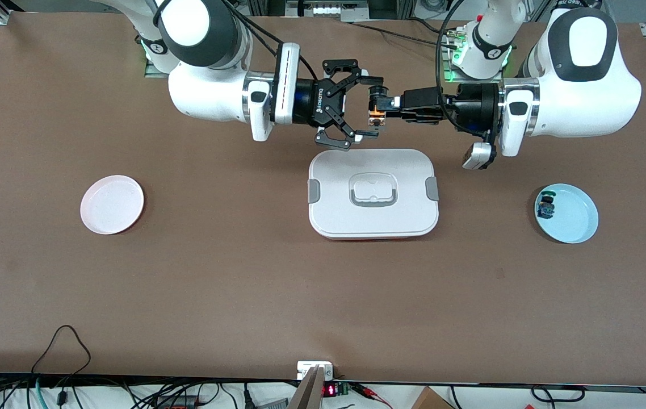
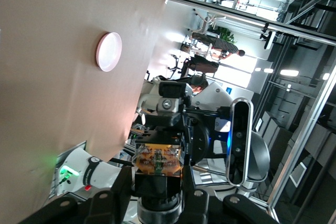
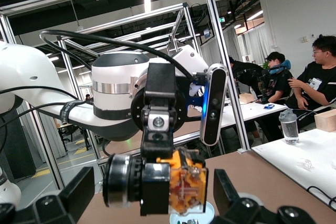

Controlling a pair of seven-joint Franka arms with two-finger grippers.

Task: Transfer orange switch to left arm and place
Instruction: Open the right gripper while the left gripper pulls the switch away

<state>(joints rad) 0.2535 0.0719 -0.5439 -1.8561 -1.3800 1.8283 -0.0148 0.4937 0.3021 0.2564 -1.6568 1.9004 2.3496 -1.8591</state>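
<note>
Above the brown counter, the left pincer grips the tiny orange-capped switch over the large white lidded box. The right pincer is spread wide around it.

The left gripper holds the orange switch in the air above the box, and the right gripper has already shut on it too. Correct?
Not quite. The right gripper is open: in the front view its fingers spread around the orange switch without closing. The rest stands: the left gripper holds the switch in the air by the edge of the box nearest the arms' bases.
</note>
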